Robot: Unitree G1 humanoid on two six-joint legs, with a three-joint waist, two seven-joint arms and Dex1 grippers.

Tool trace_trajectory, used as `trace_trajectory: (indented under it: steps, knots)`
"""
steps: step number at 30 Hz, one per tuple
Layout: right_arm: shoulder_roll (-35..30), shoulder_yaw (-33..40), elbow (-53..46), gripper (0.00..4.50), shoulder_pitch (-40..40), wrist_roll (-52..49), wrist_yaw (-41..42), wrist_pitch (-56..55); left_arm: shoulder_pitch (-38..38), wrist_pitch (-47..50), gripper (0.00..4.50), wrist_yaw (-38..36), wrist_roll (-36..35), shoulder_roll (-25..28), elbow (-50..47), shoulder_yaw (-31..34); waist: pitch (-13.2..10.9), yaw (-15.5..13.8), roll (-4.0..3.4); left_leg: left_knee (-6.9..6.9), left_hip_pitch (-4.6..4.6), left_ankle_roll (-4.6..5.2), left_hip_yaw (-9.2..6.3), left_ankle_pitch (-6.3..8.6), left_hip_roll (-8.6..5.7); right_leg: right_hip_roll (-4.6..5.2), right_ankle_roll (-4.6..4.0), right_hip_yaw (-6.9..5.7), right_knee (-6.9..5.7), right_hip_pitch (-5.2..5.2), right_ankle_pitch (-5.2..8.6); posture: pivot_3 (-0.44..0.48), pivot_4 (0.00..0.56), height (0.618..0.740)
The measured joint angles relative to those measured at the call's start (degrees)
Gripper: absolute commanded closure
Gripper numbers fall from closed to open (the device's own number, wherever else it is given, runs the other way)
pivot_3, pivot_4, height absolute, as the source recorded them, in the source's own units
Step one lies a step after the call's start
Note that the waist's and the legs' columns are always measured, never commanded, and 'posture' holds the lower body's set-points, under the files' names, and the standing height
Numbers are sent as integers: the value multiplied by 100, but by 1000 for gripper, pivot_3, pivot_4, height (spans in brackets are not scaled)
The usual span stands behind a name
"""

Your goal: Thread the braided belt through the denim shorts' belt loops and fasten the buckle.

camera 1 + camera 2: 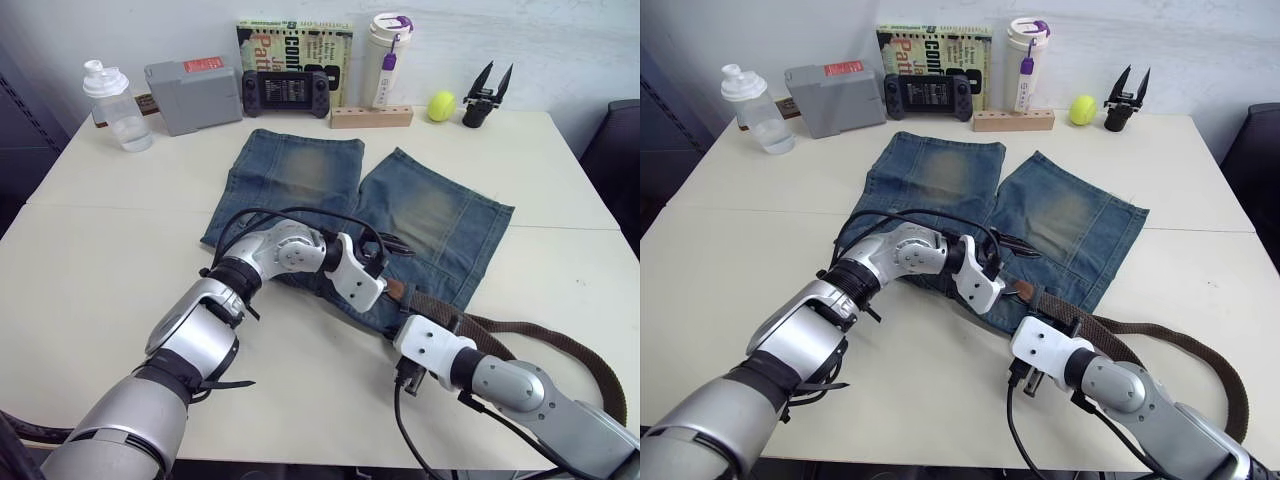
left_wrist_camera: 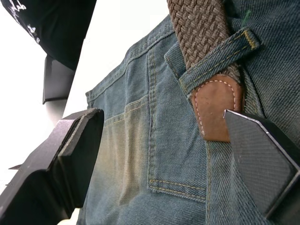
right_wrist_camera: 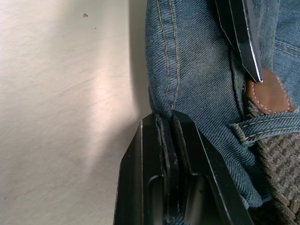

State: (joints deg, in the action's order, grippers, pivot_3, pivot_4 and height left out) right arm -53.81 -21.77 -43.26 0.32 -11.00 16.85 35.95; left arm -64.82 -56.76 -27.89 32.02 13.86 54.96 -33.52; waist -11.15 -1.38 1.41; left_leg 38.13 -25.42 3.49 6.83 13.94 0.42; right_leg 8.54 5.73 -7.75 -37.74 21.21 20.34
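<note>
shorts: soft, limp denim, flat mid-bench, waistband toward the near edge. belt: light, floppy weave; stiffer tan tip just through one loop, best gripped there. left pincer gaped wide, empty; right pincer pinched the waistband edge.

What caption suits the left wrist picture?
Tan belt tip poking through a belt loop, open left gripper over denim shorts.

You've got faded blue denim shorts with yellowish patches — yellow stitching too — and a dark-brown braided belt, tan-tipped, under a blue loop.
</note>
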Motion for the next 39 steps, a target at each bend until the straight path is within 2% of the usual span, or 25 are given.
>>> trace_trajectory:
  steps: [5,12,22,29,37,39]
  knots:
    - [162,94,23,4459,4,157,231,87,-22,-362,0,-81,-75,108,241,6,7,4,11,0,0,0,0,0,1,0,0,-1,0,1,0,0,150,694]
    - [381,173,49,4459,-16,359,449,197,-65,-375,0,-467,-422,139,444,130,9,7,15,1,0,-1,0,0,2,-1,0,-2,-2,1,0,0,150,694]
    - [637,229,65,4459,-87,615,647,420,-128,-355,0,-134,-118,-33,689,35,30,3,34,1,3,0,-1,1,2,0,0,-1,-2,-3,0,0,150,694]
    - [1000,545,-46,4459,11,515,729,803,-112,211,0,-34,-123,-373,755,98,37,-17,43,3,3,3,-10,5,-1,2,0,-7,0,-9,0,0,150,694]
    - [1110,668,-166,4459,-76,431,864,1178,-65,360,0,137,-7,-391,591,20,37,-16,42,2,2,2,-9,5,-1,2,0,-7,0,-7,0,0,150,694]
    - [1117,668,-166,4500,-105,432,886,1201,-60,351,575,167,3,-386,580,-13,37,-15,42,2,2,2,-10,5,0,2,0,-7,0,-6,0,0,150,694]
